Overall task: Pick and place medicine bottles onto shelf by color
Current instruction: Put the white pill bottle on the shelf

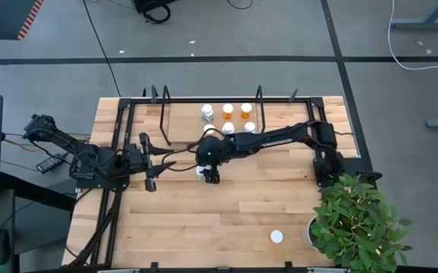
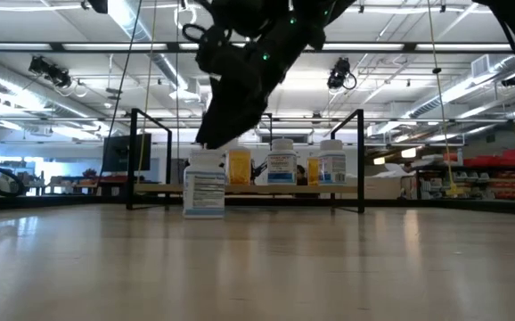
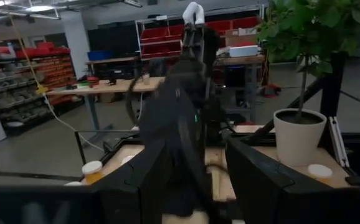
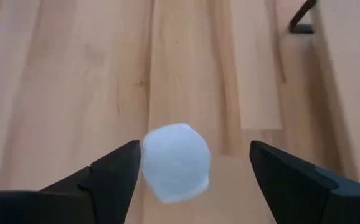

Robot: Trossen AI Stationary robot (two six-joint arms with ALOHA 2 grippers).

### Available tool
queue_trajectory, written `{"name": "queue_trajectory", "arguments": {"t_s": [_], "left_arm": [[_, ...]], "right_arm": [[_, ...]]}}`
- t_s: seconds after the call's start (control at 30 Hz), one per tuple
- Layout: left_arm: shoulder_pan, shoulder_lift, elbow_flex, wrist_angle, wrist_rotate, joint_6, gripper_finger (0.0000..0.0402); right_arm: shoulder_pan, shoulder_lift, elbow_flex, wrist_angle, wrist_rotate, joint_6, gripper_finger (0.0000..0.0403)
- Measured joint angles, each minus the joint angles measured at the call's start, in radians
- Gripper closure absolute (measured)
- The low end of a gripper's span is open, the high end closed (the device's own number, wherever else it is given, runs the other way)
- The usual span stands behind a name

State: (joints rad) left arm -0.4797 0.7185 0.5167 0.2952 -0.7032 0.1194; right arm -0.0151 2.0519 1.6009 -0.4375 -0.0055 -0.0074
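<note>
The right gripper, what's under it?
Under the right gripper, whose fingers stand open, a white-capped medicine bottle stands upright on the wooden tabletop. In the high view the gripper covers most of that bottle, so only the cap's edge peeks out.

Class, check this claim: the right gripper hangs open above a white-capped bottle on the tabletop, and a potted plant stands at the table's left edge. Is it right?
Not quite. The potted plant stands at the table's right edge, as the high view shows. The rest holds: the right gripper hangs open above the white-capped bottle.
</note>
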Motion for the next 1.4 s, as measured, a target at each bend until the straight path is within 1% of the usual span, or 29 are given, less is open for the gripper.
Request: {"name": "queue_trajectory", "arguments": {"t_s": [0.13,0.2,0.37,0.43,0.53,0.57,0.63,0.7,0.8,0.87,1.0,1.03,1.1,1.2,1.3,1.4], "left_arm": [[-0.006,0.0,0.0,0.011,0.021,0.031,0.023],[-0.011,0.0,0.0,0.025,0.021,0.05,0.023],[-0.027,0.0,0.0,0.058,0.024,0.102,0.023],[-0.034,-0.001,0.0,0.063,0.064,0.135,0.023],[-0.048,0.002,0.0,0.058,0.179,0.181,0.023],[-0.052,0.001,0.0,0.057,0.195,0.188,0.023],[-0.051,0.001,0.001,0.044,0.194,0.182,0.023],[-0.038,0.007,0.001,0.024,0.15,0.174,0.023],[-0.003,0.046,0.001,0.003,0.047,0.145,0.023],[0.029,0.086,0.001,0.014,0.003,0.119,0.023],[0.11,0.181,0.001,0.087,-0.006,0.123,0.023],[0.126,0.2,0.001,0.116,-0.006,0.122,0.023],[0.158,0.238,0.016,0.121,-0.007,0.109,0.023],[0.202,0.306,0.063,0.117,0.021,0.066,0.0225],[0.25,0.377,0.129,0.093,0.077,0.012,0.0205],[0.288,0.453,0.213,-0.069,0.108,-0.077,0.017]], "right_arm": [[0.001,-0.059,0.001,-0.022,0.001,0.0,0.0093],[0.0,-0.096,0.001,-0.061,0.008,0.0,0.0093],[0.003,-0.217,-0.002,-0.229,0.042,0.05,0.0093],[0.014,-0.265,-0.015,-0.284,0.059,0.072,0.0093],[0.047,-0.334,-0.043,-0.308,0.074,0.076,0.0093],[0.061,-0.358,-0.056,-0.312,0.082,0.077,0.0093],[0.093,-0.397,-0.076,-0.331,0.102,0.089,0.0093],[0.128,-0.441,-0.108,-0.339,0.142,0.092,0.0093],[0.186,-0.513,-0.207,-0.315,0.283,0.12,0.0093],[0.221,-0.554,-0.307,-0.277,0.367,0.156,0.0093],[0.247,-0.633,-0.512,-0.163,0.444,0.228,0.0093],[0.248,-0.651,-0.552,-0.14,0.464,0.245,0.0093],[0.247,-0.688,-0.612,-0.091,0.498,0.267,0.0093],[0.245,-0.746,-0.655,-0.03,0.56,0.262,0.0093],[0.243,-0.802,-0.656,0.004,0.622,0.216,0.0093],[0.236,-0.852,-0.634,0.004,0.646,0.16,0.0093]]}}
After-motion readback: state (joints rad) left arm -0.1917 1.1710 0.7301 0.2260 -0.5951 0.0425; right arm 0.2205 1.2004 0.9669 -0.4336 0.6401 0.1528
